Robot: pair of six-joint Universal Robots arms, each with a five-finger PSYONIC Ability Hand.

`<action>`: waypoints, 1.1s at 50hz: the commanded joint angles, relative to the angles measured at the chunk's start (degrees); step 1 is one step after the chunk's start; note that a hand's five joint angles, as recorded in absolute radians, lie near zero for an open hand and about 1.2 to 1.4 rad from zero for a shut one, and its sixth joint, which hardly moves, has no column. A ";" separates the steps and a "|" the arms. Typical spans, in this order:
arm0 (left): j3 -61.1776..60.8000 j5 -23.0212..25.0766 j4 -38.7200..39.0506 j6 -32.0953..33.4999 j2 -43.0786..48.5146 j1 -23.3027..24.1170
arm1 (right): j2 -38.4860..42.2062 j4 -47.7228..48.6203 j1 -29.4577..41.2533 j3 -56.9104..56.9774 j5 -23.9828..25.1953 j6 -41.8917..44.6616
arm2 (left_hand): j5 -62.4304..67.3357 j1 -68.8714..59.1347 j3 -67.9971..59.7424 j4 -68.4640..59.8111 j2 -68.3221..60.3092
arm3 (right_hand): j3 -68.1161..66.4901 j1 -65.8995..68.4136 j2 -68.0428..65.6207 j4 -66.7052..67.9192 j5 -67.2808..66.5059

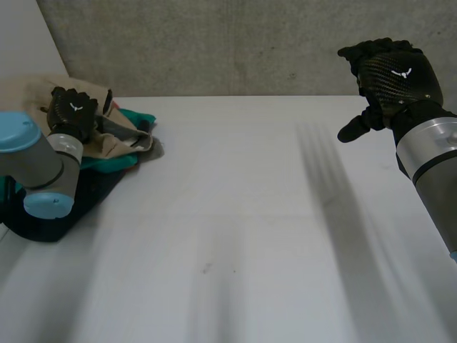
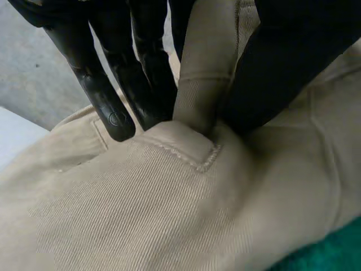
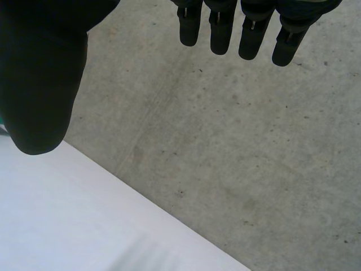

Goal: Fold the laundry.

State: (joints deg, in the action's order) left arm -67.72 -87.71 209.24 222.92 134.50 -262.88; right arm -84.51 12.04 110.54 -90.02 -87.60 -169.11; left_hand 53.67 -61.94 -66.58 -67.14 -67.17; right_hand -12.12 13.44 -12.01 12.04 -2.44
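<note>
Laundry (image 1: 107, 153) lies heaped on the white table (image 1: 250, 214), a beige garment (image 2: 169, 214) topping a teal cloth (image 1: 143, 116) and a dark cloth (image 1: 93, 193). The left hand (image 1: 71, 114) is down on the heap, its fingers (image 2: 107, 96) and thumb pinching a raised fold of the beige garment. The right hand (image 1: 389, 75) hangs well apart from the heap, fingers spread and empty, so drawing the garment out of the heap looks to be the left's job.

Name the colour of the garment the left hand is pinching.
The garment is beige, clearest in the left wrist view.
</note>
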 commanded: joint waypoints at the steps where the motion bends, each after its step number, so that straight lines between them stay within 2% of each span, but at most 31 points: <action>1: -5.74 -0.27 3.27 -5.53 -10.62 6.39 | 0.05 0.09 -0.15 0.02 0.15 0.01 | 16.33 -18.06 -13.42 -12.86 -12.83 | 2.12 -3.44 2.01 -2.04 2.44; 6: -8.83 -0.01 4.07 -13.90 -18.21 12.02 | 0.05 0.09 -0.33 0.02 0.15 0.01 | 16.33 -18.06 -13.42 -12.86 -12.83 | 2.12 -3.44 2.01 -2.04 2.44; 7: -9.18 0.08 3.89 -17.31 -20.66 14.47 | 0.05 0.18 -0.42 0.02 0.15 0.01 | 16.33 -18.06 -13.42 -12.86 -12.83 | 2.12 -3.44 2.01 -2.04 2.44; 12: -9.36 0.69 3.19 -26.29 -24.55 21.43 | 0.05 0.27 -0.68 0.46 -0.03 0.01 | 16.33 -18.06 -13.42 -12.86 -12.83 | 2.12 -3.44 2.01 -2.04 2.44; 14: -9.36 1.40 2.84 -28.05 -23.94 23.80 | 0.05 0.18 -0.77 0.81 -0.29 0.01 | 16.33 -18.06 -13.42 -12.86 -12.83 | 2.12 -3.44 2.01 -2.04 2.44; 19: -8.49 3.95 0.82 -30.08 -15.09 33.98 | 0.05 0.27 -1.64 1.25 -0.73 0.01 | 16.33 -18.06 -13.42 -12.86 -12.83 | 2.12 -3.44 2.01 -2.04 2.44; 24: -7.70 4.04 0.55 -30.08 -7.51 40.07 | 0.22 -0.17 -4.80 2.04 -0.64 0.10 | 16.33 -18.06 -13.42 -12.86 -12.83 | 2.12 -3.44 2.01 -2.04 2.44; 25: -7.43 3.95 0.47 -30.17 -6.71 40.42 | 0.31 -0.26 -5.16 2.22 -0.56 0.18 | 13.53 -15.25 -10.61 -10.05 -10.03 | 2.12 -3.44 2.01 -2.04 2.44; 26: -7.08 3.86 0.46 -30.17 -6.01 40.69 | 0.31 -0.26 -5.51 2.30 -0.47 0.18 | 2.51 -4.23 0.41 0.97 0.99 | 2.12 -3.44 2.01 -2.04 2.44; 27: -6.90 3.60 0.38 -30.17 -5.39 40.86 | 0.49 -0.26 -5.78 2.48 -0.47 0.36 | -25.91 24.19 28.83 29.39 29.41 | 2.12 -3.44 2.01 -2.04 2.44; 28: -6.99 3.42 0.38 -30.09 -5.39 41.04 | 0.84 -0.35 -6.30 2.65 -0.38 0.79 | -39.69 37.96 42.60 43.16 43.19 | 2.12 -3.44 2.01 -2.04 2.44; 29: -7.08 3.42 0.29 -29.82 -5.47 41.13 | 1.27 -0.52 -6.48 2.83 -0.38 1.15 | -49.98 48.26 52.90 53.45 53.48 | 2.12 -3.44 2.01 -2.04 2.44; 30: -7.17 3.16 0.29 -29.82 -5.74 41.04 | 1.63 -0.79 -6.74 3.01 -0.38 1.59 | -52.42 50.69 55.33 55.89 55.92 | 2.12 -3.44 2.01 -2.04 2.44; 37: -9.53 0.70 -3.31 -29.64 -14.69 39.73 | 3.21 -7.98 -7.36 6.61 -0.29 5.45 | -51.09 49.37 54.01 54.57 54.59 | 2.12 -3.44 2.01 -2.04 2.44; 41: -13.31 0.26 -5.51 -29.56 -21.81 34.20 | 3.12 -15.80 -7.10 8.54 0.06 8.70 | -50.76 49.04 53.67 54.23 54.26 | 2.12 -3.44 2.01 -2.04 2.44; 42: -15.23 0.69 -5.95 -29.56 -24.26 31.40 | 3.12 -17.82 -7.10 8.89 0.23 9.84 | -50.59 48.87 53.51 54.07 54.09 | 2.12 -3.44 2.01 -2.04 2.44; 45: -18.06 1.05 -6.57 -29.47 -26.65 27.78 | 2.95 -25.64 -6.57 9.25 1.55 14.67 | -50.42 48.70 53.34 53.90 53.92 | 2.12 -3.44 2.01 -2.04 2.44; 49: -22.10 2.71 -7.09 -28.68 -27.10 22.68 | 2.42 -32.95 -4.38 7.58 4.27 16.62 | -50.09 48.36 53.00 53.56 53.59 | 2.12 -3.44 2.01 -2.04 2.44; 53: -24.83 8.50 -8.58 -24.65 -24.73 16.01 | 2.16 -34.46 -0.43 2.14 5.86 15.04 | -49.92 48.19 52.83 53.39 53.42 | 2.12 -3.44 2.01 -2.04 2.44; 55: -25.27 12.46 -10.34 -20.52 -21.75 12.05 | 2.42 -32.70 1.59 -0.41 5.86 13.99 | -49.42 47.69 52.33 52.89 52.92 | 2.12 -3.44 2.01 -2.04 2.44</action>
State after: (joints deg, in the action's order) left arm -90.22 -83.58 201.61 195.33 107.59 -241.68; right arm -82.01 -20.39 106.69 -83.16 -83.51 -153.09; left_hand 3.46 -13.21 -14.26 -13.65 -13.85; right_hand -12.12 13.44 -12.01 12.04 -2.44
